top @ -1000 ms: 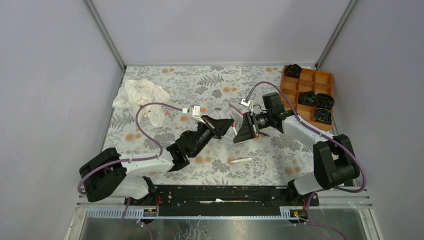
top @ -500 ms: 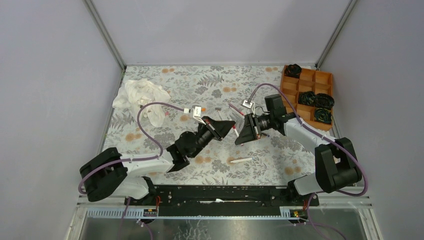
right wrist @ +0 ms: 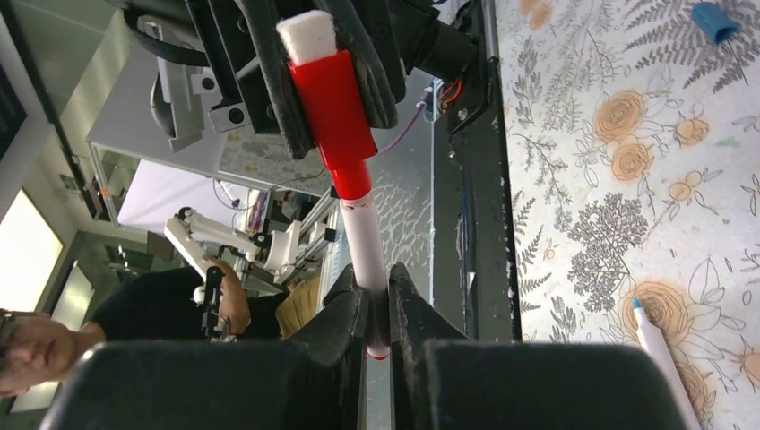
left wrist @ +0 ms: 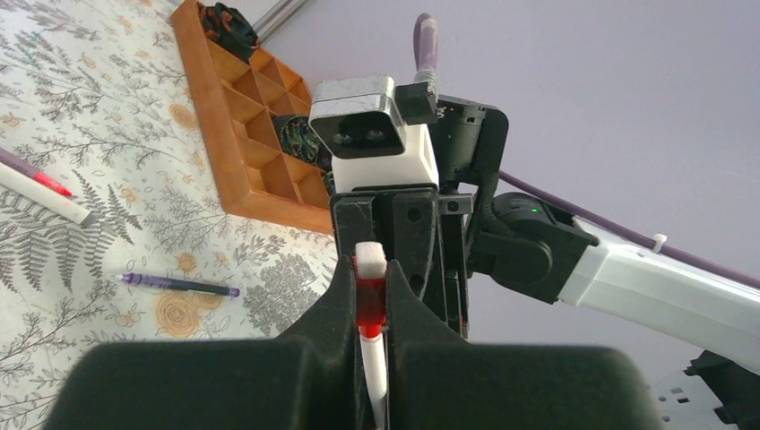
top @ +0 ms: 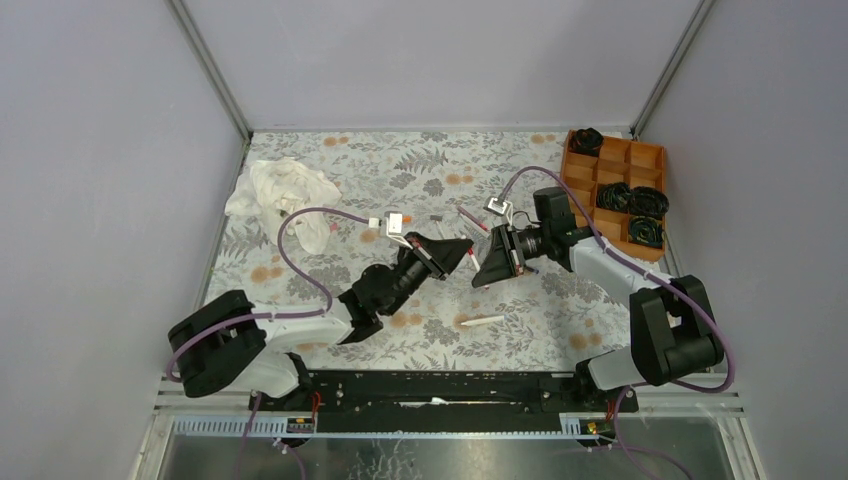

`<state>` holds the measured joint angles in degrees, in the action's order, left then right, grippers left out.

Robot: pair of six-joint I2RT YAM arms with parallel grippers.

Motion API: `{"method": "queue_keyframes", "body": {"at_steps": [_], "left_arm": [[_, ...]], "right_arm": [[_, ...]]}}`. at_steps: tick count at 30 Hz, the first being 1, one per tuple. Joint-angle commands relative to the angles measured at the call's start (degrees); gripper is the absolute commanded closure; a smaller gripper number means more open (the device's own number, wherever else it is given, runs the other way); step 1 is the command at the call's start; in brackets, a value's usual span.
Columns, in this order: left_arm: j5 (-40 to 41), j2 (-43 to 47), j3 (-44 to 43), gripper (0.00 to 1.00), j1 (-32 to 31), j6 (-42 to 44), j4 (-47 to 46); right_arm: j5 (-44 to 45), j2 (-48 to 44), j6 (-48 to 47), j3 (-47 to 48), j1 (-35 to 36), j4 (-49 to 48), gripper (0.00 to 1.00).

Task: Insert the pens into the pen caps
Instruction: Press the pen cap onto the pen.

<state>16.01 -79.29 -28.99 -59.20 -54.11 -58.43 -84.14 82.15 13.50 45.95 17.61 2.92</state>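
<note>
Above the middle of the table my two grippers meet tip to tip. My left gripper (top: pixel 466 250) (left wrist: pixel 370 291) is shut on a red pen cap (left wrist: pixel 370 300) (right wrist: pixel 333 94) with a white end. A white pen (right wrist: pixel 366 242) runs from that cap into my right gripper (top: pixel 480 268) (right wrist: pixel 376 309), which is shut on its barrel. The pen's red collar sits at the cap's mouth. More pens lie on the cloth: a white one (top: pixel 481 320), a pinkish-red one (top: pixel 470 218), a purple one (left wrist: pixel 177 284). An orange cap (top: pixel 407 216) and a blue cap (right wrist: pixel 714 22) lie loose.
A wooden compartment tray (top: pixel 612 190) with black coiled items stands at the back right. A crumpled white cloth (top: pixel 285 195) lies at the back left. Grey walls close in both sides, and a black rail (top: pixel 440 385) runs along the near edge.
Both grippers have drifted slightly to the right together, with cap and pen still between them. Neither grip has changed.
</note>
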Motion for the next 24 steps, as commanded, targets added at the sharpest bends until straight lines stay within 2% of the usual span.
{"method": "queue_keyframes", "body": {"at_steps": [1, 5, 9, 14, 17, 22, 23, 24], "left_arm": [[-40.05, -2.58, 2.63, 1.00, -14.55, -2.68, 12.42], [-43.49, -1.30, 2.68, 1.00, -14.54, -1.92, 12.66], [-43.54, 1.94, 3.61, 1.00, -12.59, -2.05, 13.96], [-29.52, 8.44, 4.27, 1.00, -5.82, -1.80, 24.54], [-24.77, 8.23, 1.35, 1.00, -5.20, 0.33, 24.83], [-29.62, 2.98, -3.54, 1.00, -3.26, 1.22, 20.32], [-31.43, 1.97, -4.66, 1.00, -3.21, 2.09, 20.13], [-33.77, 1.07, -5.99, 1.00, -3.34, 3.13, 20.25]], "right_arm": [[12.05, 1.23, 8.64, 6.28, -3.81, -23.64, 1.00], [15.45, 0.58, -2.67, 9.92, -3.85, -10.15, 1.00], [15.69, 0.22, -3.70, 10.04, -3.91, -9.66, 1.00], [16.82, -2.34, -2.86, 7.96, -3.90, -10.31, 1.00], [16.61, -4.04, -1.90, 6.37, -3.52, -11.51, 1.00], [17.33, -5.27, -3.43, 6.07, -2.28, -10.56, 1.00], [18.57, -5.40, -5.81, 7.28, -2.23, -8.33, 1.00], [20.53, -5.30, -9.66, 9.28, -2.24, -1.42, 1.00]]}}
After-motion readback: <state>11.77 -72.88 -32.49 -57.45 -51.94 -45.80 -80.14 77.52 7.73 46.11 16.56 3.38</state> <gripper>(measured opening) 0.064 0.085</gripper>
